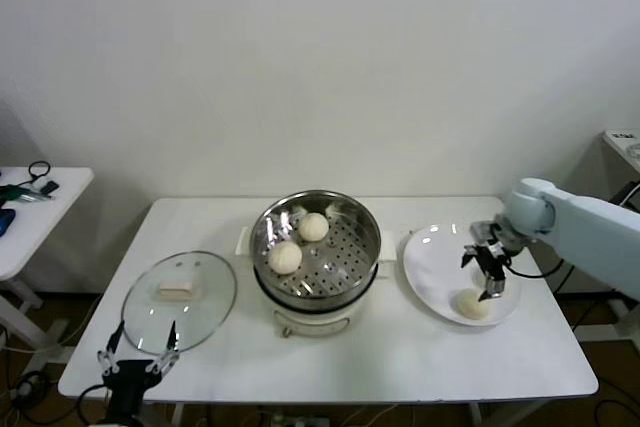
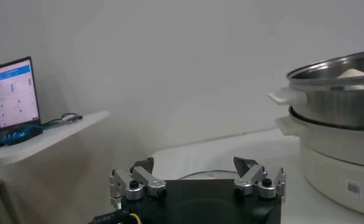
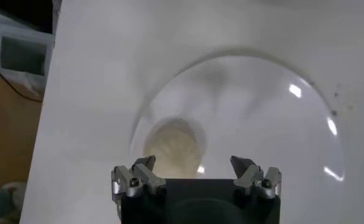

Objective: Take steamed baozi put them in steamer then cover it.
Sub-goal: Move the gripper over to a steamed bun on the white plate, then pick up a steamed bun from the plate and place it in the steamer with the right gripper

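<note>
Currently the right gripper (image 1: 489, 278) hangs with jaws spread just above a bun (image 1: 472, 303) on the plate (image 1: 430, 267); two buns (image 1: 286, 256) sit in the steamer (image 1: 315, 252). Left gripper (image 1: 137, 355), jaws spread, waits beside the lid (image 1: 180, 299).

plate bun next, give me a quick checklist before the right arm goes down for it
1. Right tool open: ok, jaws stand wide.
2. Right tool over the bun on the plate: ok, it hangs just above it; the right wrist view shows the bun ahead between the jaws.
3. Bun alone on the white plate: ok, nothing beside it.
4. Room in the steamer: ok, two buns sit on the tray, space left.
5. Glass lid off and clear of the pot: ok, flat on the table.
6. Left tool out of the way: ok, open at the table's near left edge.
</note>
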{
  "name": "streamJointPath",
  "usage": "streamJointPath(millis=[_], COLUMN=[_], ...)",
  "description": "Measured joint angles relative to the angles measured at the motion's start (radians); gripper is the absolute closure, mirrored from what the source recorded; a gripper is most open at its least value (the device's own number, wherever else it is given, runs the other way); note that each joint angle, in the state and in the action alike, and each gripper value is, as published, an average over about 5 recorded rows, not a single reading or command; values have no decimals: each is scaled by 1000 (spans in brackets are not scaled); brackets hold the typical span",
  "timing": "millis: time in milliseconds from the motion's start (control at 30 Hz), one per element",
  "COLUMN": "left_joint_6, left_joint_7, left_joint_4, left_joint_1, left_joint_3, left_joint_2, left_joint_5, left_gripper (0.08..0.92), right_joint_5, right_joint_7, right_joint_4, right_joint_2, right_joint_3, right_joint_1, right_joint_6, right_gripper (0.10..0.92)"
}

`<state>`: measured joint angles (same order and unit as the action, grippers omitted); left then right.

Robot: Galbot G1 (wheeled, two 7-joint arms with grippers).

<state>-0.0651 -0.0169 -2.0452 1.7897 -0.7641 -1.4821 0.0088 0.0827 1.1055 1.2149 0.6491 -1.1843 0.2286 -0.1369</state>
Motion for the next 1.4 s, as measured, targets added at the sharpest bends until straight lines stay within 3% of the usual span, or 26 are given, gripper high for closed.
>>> streamJointPath(millis=[567, 967, 1400], left_joint_6=[3, 4, 2], left_joint_7=[-3, -4, -5], left_joint_4=[17, 19, 16], left_joint_1=[-13, -15, -8], left_joint_3=[-9, -7, -4], left_joint_2=[-1, -1, -3], left_joint_5=[1, 3, 8], left_gripper=[177, 177, 177], right_joint_5=[-47, -51, -87], right_joint_7=[7, 13, 36], right_joint_4=[-72, -97, -113], right_joint_2=[39, 54, 90], right_joint_3=[61, 72, 46], right_joint_1=[-96, -103, -28], right_joint_6=[11, 19, 112], right_gripper=[206, 305, 337])
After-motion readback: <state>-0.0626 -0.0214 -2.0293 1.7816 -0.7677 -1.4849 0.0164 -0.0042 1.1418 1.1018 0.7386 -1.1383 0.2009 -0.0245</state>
